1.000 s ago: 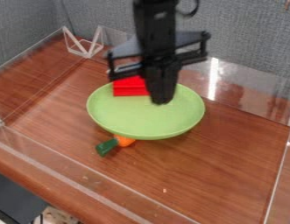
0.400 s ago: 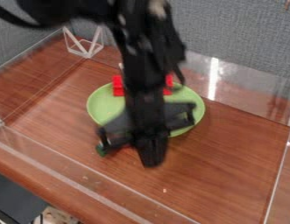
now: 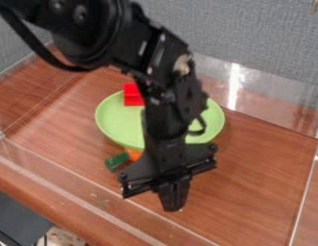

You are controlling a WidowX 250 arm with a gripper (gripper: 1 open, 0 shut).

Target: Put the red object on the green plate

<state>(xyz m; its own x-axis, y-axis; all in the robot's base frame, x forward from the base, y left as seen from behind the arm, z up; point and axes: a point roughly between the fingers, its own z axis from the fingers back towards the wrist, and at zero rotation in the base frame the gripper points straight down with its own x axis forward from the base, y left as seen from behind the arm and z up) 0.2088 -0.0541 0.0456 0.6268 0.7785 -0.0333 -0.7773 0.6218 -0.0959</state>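
The red object (image 3: 133, 93) is a wide bright red block at the middle of the far rim of the green plate (image 3: 120, 121); I cannot tell whether it rests on the rim or just behind it. My black gripper (image 3: 173, 200) points straight down at the wooden table in front of the plate, well apart from the red block. Its fingers are pressed together and hold nothing. The arm hides the plate's middle and part of its near rim.
A small orange-and-dark-green item (image 3: 121, 159) lies on the table by the plate's near left edge, close to the gripper. Clear acrylic walls (image 3: 270, 91) enclose the wooden table. A white wire stand (image 3: 86, 44) sits at the back left, hidden behind my arm.
The arm has swung down and toward the camera, from above the plate to low over the table in front of it. The red block and plate have not moved.
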